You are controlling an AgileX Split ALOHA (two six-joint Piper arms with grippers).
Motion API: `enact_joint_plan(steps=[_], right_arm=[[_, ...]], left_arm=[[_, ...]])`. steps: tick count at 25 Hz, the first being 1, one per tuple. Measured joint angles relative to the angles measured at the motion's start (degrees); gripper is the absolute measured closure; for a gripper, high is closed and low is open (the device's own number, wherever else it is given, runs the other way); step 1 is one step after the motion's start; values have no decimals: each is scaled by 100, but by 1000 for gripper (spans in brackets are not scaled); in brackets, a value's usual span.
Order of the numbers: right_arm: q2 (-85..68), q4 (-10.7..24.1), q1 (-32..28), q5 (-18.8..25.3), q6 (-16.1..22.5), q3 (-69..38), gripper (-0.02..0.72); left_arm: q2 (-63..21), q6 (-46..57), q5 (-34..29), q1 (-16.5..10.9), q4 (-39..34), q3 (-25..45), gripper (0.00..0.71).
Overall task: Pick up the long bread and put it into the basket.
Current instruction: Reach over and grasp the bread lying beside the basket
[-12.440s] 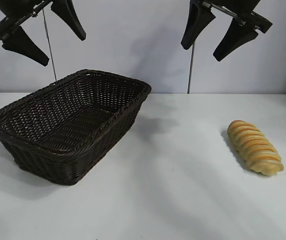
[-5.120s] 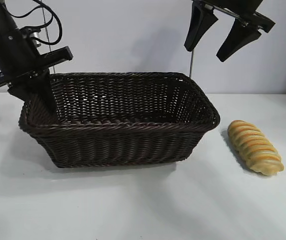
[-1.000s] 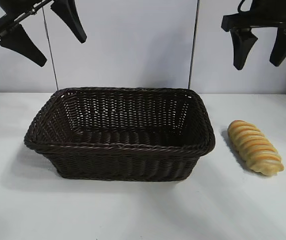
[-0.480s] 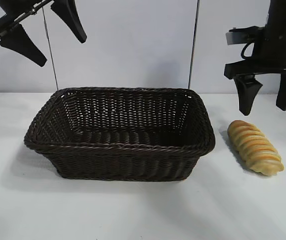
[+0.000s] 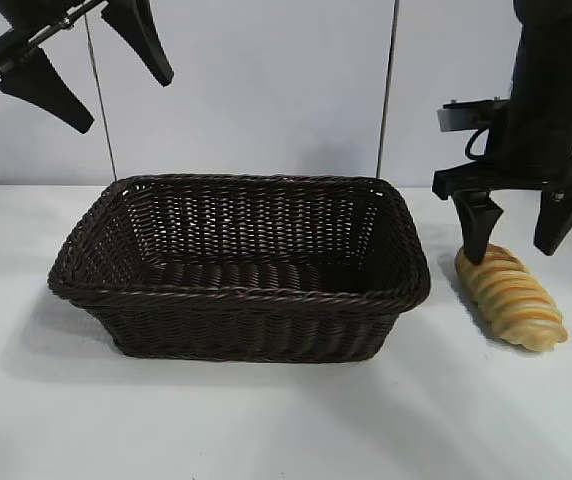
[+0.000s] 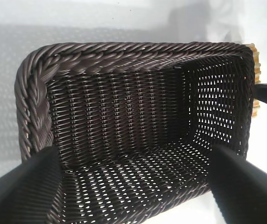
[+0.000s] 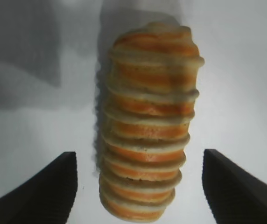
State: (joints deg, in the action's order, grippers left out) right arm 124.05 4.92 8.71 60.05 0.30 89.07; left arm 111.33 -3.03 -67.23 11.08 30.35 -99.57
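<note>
Two wide-open fingers of right gripper (image 5: 521, 232) empty astride far end of long bread (image 5: 511, 296), right of basket (image 5: 241, 296); probably light, soft, best pinched gently mid-length.

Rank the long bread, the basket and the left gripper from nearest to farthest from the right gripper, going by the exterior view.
1. Long bread: directly under the open right gripper, at the view's right.
2. Basket: mid-table, its right rim beside the bread.
3. Left gripper: raised at the view's upper left, beyond the basket.
</note>
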Motion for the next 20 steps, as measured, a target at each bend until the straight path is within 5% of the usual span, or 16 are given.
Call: enact_joint_plan(steps=[7, 13, 20], right_arm=[[109, 77, 0, -48, 11, 0, 180], [109, 110, 0, -16, 11, 0, 411], [109, 16, 0, 422, 11, 148, 451]], left_arm=[[0, 0, 0, 0, 0, 0, 86], [0, 0, 0, 0, 0, 0, 86], [0, 0, 0, 0, 0, 0, 86]])
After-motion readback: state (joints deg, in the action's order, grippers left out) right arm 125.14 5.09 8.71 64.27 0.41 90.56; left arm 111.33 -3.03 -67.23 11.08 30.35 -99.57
